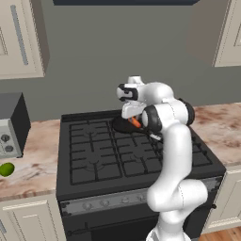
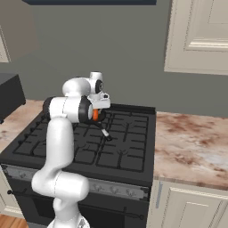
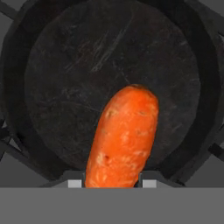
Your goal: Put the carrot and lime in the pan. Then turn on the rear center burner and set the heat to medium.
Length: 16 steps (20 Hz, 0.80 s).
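Observation:
The orange carrot (image 3: pixel 124 135) sticks out between my gripper's (image 3: pixel 111 183) two finger tips, which are shut on its thick end. Directly beneath it lies the round black pan (image 3: pixel 78 65), with a bare, scratched bottom. In the left base view the carrot (image 1: pixel 136 122) hangs just over the pan (image 1: pixel 122 126), which sits on the grating at the back middle of the stove and covers the rear center burner. From the right, the carrot (image 2: pixel 95 115) shows beside my wrist, and the pan's thin handle (image 2: pixel 105 132) points forward. The green lime (image 1: pixel 6 168) rests on the left counter.
The black stove (image 1: pixel 94 160) has a row of knobs (image 1: pixel 113 200) along its front panel. A dark grey appliance (image 1: pixel 9 124) stands on the left counter near the lime. Marbled counter (image 2: pixel 191 142) runs to the stove's right. Wall cabinets hang above.

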Available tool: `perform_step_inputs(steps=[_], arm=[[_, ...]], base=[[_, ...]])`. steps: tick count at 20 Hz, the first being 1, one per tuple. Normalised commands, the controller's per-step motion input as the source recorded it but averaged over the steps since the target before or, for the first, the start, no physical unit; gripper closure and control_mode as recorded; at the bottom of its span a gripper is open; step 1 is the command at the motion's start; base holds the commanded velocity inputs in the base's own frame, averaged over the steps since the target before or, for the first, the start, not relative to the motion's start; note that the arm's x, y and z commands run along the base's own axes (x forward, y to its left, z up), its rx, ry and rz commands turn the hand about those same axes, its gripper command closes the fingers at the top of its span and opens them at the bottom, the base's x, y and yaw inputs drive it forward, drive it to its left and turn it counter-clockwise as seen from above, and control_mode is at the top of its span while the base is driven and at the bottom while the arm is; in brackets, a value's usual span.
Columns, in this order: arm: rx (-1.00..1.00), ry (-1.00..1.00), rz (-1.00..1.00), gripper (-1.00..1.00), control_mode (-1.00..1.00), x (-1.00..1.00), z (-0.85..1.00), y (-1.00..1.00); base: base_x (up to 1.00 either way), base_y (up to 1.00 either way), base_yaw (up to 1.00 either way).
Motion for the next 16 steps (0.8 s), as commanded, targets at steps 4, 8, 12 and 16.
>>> perform_step_inputs(steps=[4, 8, 12, 16], arm=[[0.00, 0.04, 0.09, 1.00, -1.00, 0.05, -0.10, 0.00], [0.00, 0.04, 0.08, 1.00, -1.00, 0.23, -0.17, 0.00], [0.00, 0.05, 0.07, 1.00, -1.00, 0.37, -0.17, 0.00], [0.00, 0.05, 0.05, 1.00, -1.00, 0.36, -0.05, 0.00]], base=[[0.00, 0.00, 0.00], [0.00, 0.00, 0.00], [0.00, 0.00, 0.00], [0.00, 0.00, 0.00]])
